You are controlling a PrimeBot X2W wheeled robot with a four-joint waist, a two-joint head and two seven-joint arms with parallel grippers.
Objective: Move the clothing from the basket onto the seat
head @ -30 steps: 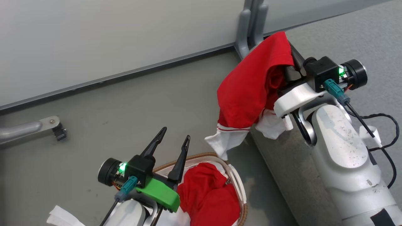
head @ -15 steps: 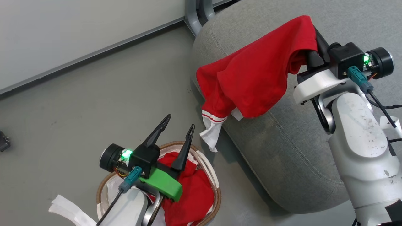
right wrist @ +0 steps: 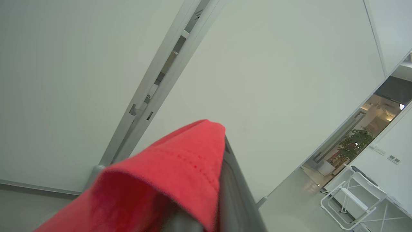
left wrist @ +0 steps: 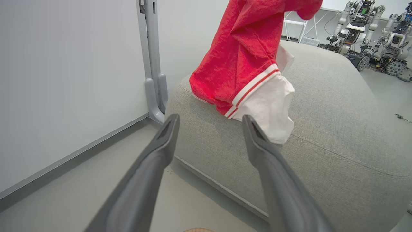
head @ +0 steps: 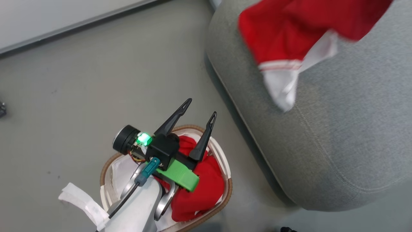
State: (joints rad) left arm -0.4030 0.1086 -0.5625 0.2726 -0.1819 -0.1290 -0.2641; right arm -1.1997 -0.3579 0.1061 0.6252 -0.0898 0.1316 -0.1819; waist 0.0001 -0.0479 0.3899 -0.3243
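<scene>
A grey floor (head: 80,80) is running beside the grey sofa seat (head: 338,145). The right gripper (right wrist: 225,151) is clamping a red garment (left wrist: 238,58) between closed fingers, with fabric folding over their tips. The garment is hanging over the seat's rounded edge, its white-striped hem (head: 280,66) lowest. The left gripper (head: 201,107) is hovering, spread and empty, above the laundry basket (head: 229,190), where more red clothing (head: 199,190) is lying on the white liner (head: 120,170).

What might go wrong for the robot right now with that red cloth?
The red garment dangles near the rounded edge of the seat; let go there, it could slide to the floor. It also drapes over the right gripper, so it might snag instead of dropping.
</scene>
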